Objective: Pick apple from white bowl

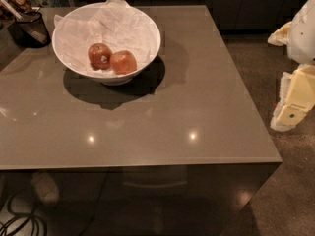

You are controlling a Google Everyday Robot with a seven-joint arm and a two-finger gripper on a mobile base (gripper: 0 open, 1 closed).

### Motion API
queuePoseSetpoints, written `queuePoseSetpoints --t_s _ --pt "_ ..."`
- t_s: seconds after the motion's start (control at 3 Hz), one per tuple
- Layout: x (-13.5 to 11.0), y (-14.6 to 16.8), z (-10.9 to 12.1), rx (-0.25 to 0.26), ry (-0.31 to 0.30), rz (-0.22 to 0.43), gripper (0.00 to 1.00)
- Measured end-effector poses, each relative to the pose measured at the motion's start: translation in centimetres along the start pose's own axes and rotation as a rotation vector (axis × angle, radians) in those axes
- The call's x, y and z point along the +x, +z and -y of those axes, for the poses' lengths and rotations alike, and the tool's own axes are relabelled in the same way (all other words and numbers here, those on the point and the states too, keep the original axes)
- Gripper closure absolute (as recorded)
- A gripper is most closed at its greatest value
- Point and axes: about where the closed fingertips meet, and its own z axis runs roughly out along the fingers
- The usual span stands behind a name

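Note:
The white bowl [142, 23] stands on the far left part of the grey table, lined with crumpled white paper. Two apples lie side by side in it. The orange-red apple [123, 62] with plain skin is the right one. A darker red apple [100, 55] with a small pale sticker touches it on the left. My gripper [291, 107] is at the right edge of the view, beyond the table's right side and higher than the bowl, far from the apples. It holds nothing that I can see.
A small dark mesh basket [30, 28] stands at the table's far left corner, beside the bowl. The grey table [187, 107] has its front edge near me and its right edge close to my arm [304, 33]. Cables [19, 222] lie on the floor at lower left.

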Motion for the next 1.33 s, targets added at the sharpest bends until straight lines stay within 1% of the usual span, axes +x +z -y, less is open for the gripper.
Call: queuePoseSetpoints --t_s 0.33,0.67,1.0,1.33 --pt "-0.5 -0.3 0.1 0.015 -0.004 0.002 0.00" --pt "-2.7 -0.6 0.5 0.023 -0.042 -0.016 0.00" --pt "-6.6 -0.5 0.8 0.039 -0.135 -0.044 0.00" --pt "-7.0 -0.4 0.9 0.046 -0.139 -0.037 0.00"
